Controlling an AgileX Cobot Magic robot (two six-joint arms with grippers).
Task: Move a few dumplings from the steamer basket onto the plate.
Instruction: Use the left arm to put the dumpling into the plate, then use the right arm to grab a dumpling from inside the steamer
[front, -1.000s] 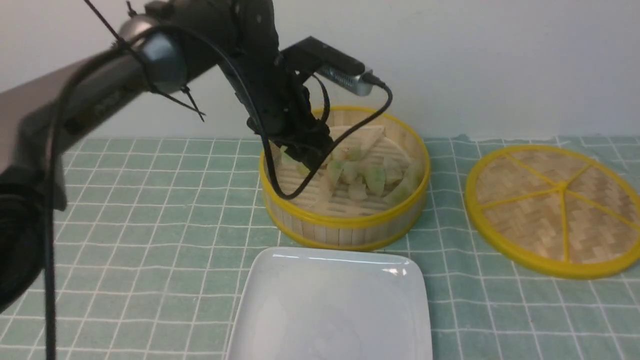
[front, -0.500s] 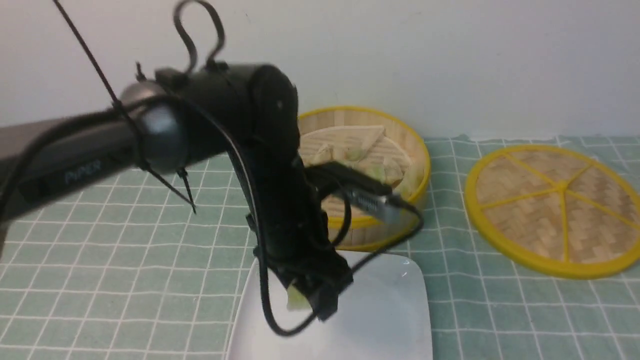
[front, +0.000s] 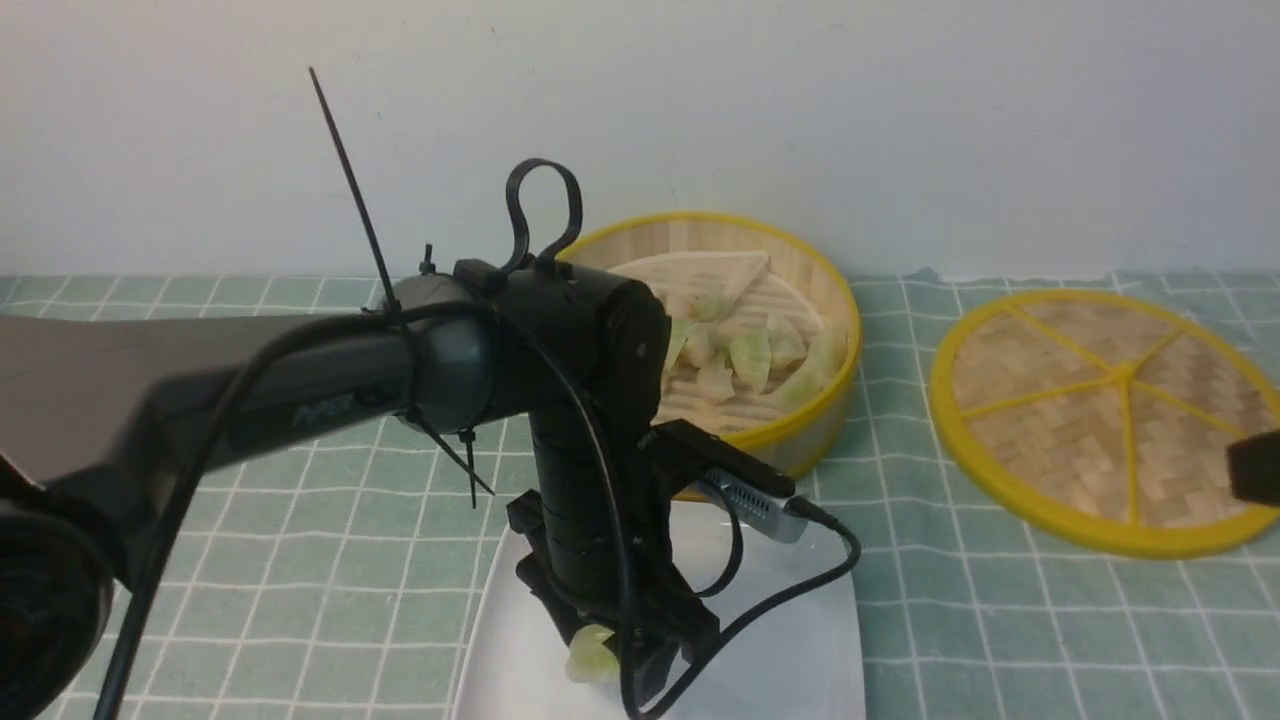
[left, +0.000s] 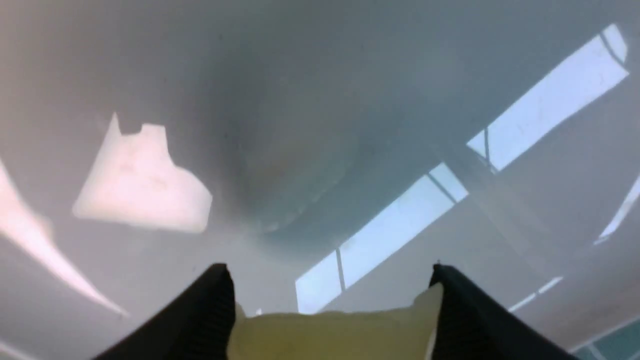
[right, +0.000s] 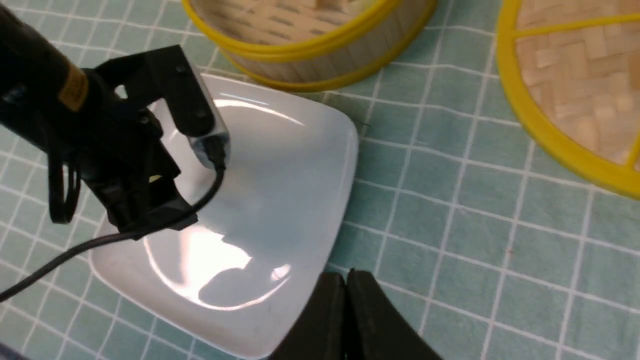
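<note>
We see that the black left gripper (front: 612, 668) has left the round slatted-bamboo steamer basket with yellow rim bands (front: 846, 335), where it was reaching a second ago. It now hangs lower over the glossy white rounded-square plate (front: 790, 650) than half a second ago. Its jaws clamp one pale green, translucent crescent dumpling (front: 592, 657) just above the plate's near left part; we cannot tell whether it touches the glaze. The other glossy dumplings (front: 750, 355) lie heaped on the basket's slatted floor. A black part of the right arm newly shows at the front view's right edge, by the flat woven yellow-spoked disc (front: 1090, 430). The right gripper (right: 347, 281) has its jaws pressed together, holding nothing. Everything rests on the desk's pale green checked cloth (front: 300, 560).
</note>
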